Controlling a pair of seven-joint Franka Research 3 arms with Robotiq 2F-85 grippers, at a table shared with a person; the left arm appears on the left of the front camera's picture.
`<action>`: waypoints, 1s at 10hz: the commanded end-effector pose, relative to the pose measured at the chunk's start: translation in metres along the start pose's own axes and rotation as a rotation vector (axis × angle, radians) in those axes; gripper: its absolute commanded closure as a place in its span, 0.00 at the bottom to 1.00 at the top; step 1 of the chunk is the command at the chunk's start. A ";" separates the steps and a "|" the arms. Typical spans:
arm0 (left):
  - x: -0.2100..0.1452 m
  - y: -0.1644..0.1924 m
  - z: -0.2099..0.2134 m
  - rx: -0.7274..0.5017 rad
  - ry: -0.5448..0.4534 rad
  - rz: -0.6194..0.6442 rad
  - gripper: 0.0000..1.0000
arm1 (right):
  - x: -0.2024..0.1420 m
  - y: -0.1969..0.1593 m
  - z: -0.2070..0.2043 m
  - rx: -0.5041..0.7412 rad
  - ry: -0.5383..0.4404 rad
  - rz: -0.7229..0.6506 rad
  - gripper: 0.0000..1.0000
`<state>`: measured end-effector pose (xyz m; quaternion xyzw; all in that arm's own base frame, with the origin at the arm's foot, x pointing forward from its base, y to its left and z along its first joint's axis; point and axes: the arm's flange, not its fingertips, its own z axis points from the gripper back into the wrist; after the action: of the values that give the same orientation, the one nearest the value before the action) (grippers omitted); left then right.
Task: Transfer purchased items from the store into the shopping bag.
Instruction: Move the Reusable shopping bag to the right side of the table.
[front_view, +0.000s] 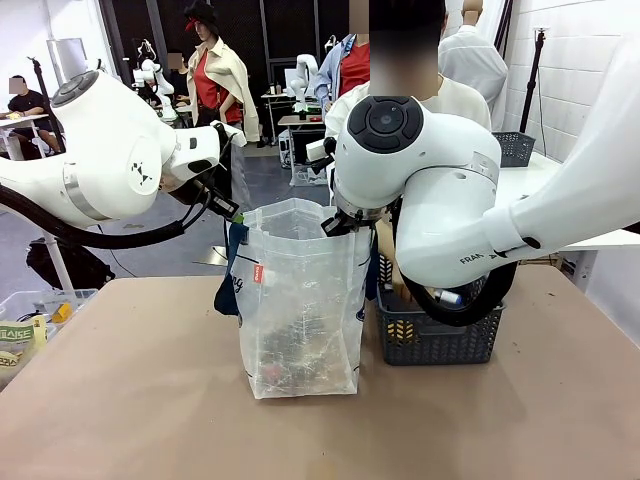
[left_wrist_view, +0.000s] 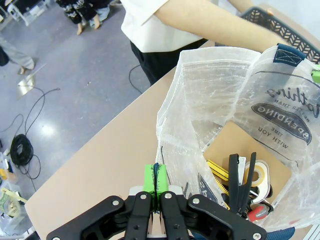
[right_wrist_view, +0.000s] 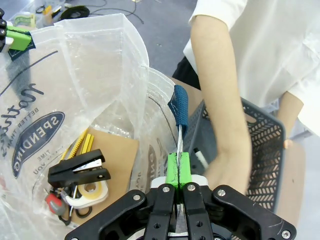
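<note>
The shopping bag (front_view: 300, 305) stands upright mid-table, a frosted plastic tote with navy print and a red tag. My left gripper (front_view: 232, 212) is shut on its left rim, the green pads (left_wrist_view: 150, 179) pinching the plastic and navy strap. On the opposite rim my right gripper (right_wrist_view: 178, 167) is shut beside a navy handle (right_wrist_view: 180, 107), so the mouth is held wide. Inside lie a black stapler (right_wrist_view: 80, 172), a tape roll (right_wrist_view: 92, 191) and a yellow item (right_wrist_view: 82, 144) on a cardboard base. The person's forearm (right_wrist_view: 225, 125) reaches down into the dark grey basket (front_view: 440, 335).
The lattice basket touches the bag's right side and holds a marker (right_wrist_view: 200, 159). A clear bin (front_view: 30, 320) with packets sits at the table's left edge. Another basket (front_view: 515, 148) rests on a far table. The person stands close behind the bag.
</note>
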<state>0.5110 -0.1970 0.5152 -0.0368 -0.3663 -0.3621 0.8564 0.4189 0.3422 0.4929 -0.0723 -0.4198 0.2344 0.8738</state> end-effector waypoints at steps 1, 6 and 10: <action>0.004 0.001 0.001 0.001 -0.001 0.001 1.00 | 0.002 -0.002 0.003 0.012 0.009 -0.008 1.00; 0.004 0.001 0.001 0.001 -0.001 0.001 1.00 | 0.002 -0.002 0.003 0.012 0.009 -0.008 1.00; 0.004 0.001 0.001 0.001 -0.001 0.001 1.00 | 0.002 -0.002 0.003 0.012 0.009 -0.008 1.00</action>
<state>0.5110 -0.1970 0.5152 -0.0368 -0.3663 -0.3621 0.8564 0.4189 0.3422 0.4929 -0.0723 -0.4198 0.2344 0.8738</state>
